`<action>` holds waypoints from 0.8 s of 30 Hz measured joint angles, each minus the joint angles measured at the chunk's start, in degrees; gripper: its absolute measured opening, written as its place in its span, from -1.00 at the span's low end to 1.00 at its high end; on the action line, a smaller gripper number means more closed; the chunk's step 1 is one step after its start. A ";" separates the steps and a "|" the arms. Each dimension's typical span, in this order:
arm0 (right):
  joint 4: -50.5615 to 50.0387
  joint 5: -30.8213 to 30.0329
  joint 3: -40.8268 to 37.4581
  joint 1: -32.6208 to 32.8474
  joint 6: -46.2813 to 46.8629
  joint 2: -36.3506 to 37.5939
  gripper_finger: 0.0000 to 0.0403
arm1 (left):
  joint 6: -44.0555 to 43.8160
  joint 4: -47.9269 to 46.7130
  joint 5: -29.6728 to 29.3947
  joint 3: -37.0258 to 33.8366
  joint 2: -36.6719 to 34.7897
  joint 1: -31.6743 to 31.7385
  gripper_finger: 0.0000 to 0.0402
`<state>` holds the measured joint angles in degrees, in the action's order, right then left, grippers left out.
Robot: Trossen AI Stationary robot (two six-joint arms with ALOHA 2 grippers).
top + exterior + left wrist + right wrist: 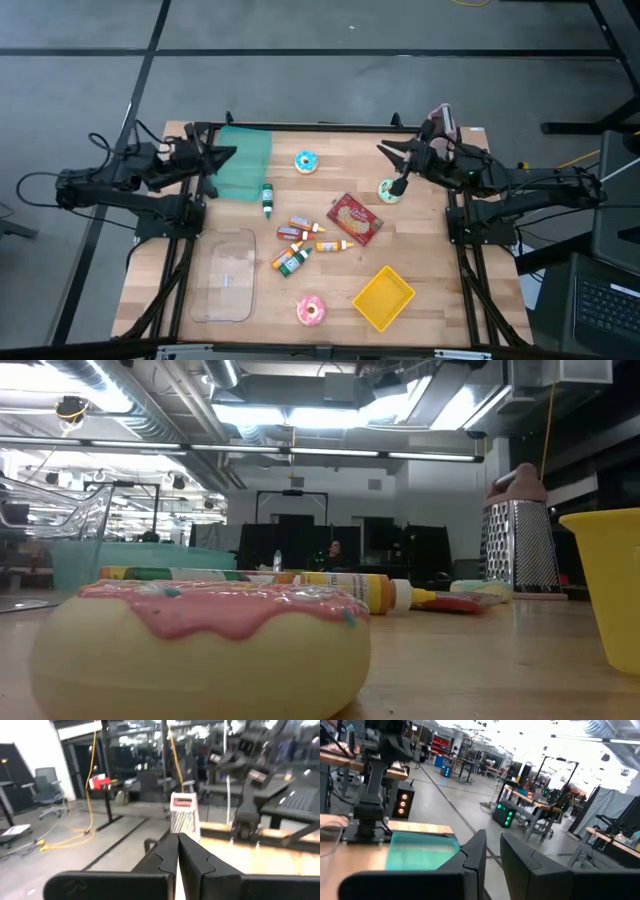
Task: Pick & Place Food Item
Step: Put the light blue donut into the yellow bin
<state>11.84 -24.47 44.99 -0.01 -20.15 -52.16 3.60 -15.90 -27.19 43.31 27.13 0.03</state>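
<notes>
Pink-frosted doughnut (200,645) fills the foreground of the low view, lying on the wooden table (440,300) near its front edge, just beside a yellow bin (384,297). Nothing appears picked yet: a blue-frosted doughnut (306,162), a green-frosted one (389,191), a cracker packet (354,217) and a scatter of small bottles (298,245) all rest on the table, and neither arm carries anything. The left pincer (226,156) hovers at the back left over a teal bin (243,163), its fingers (172,857) pressed together and empty. The right pincer (386,149) hangs at the back right, above and just behind the green-frosted doughnut, its fingers (476,851) a narrow gap apart with nothing between them. A clear tray (226,275) at front left sits unfilled. By this showing, the whole job remains. Which food item is meant, and which container should receive it, cannot be told. A metal grater (520,550) at the back right corner is half hidden by the right arm from above.
</notes>
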 joint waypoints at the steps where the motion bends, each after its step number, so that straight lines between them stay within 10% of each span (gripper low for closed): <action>1: 0.42 -0.01 0.00 0.00 0.04 0.00 -0.71 | -0.28 0.04 -0.53 0.00 0.73 0.02 -0.97; 8: 0.79 0.64 0.00 0.00 3.26 0.00 -0.66 | 5.60 1.61 -2.70 0.00 4.11 0.00 -0.85; 14: -2.57 -0.82 0.00 0.00 6.09 -0.07 -0.23 | 9.07 0.37 -4.73 0.00 4.69 0.02 -0.44; 24: -26.63 -12.15 0.00 0.00 23.69 -0.69 0.29 | -3.89 -22.36 -14.68 0.02 8.76 0.02 0.07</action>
<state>-14.79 -36.62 44.99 -0.01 3.54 -52.86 -0.30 -38.25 -41.87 43.33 35.89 0.05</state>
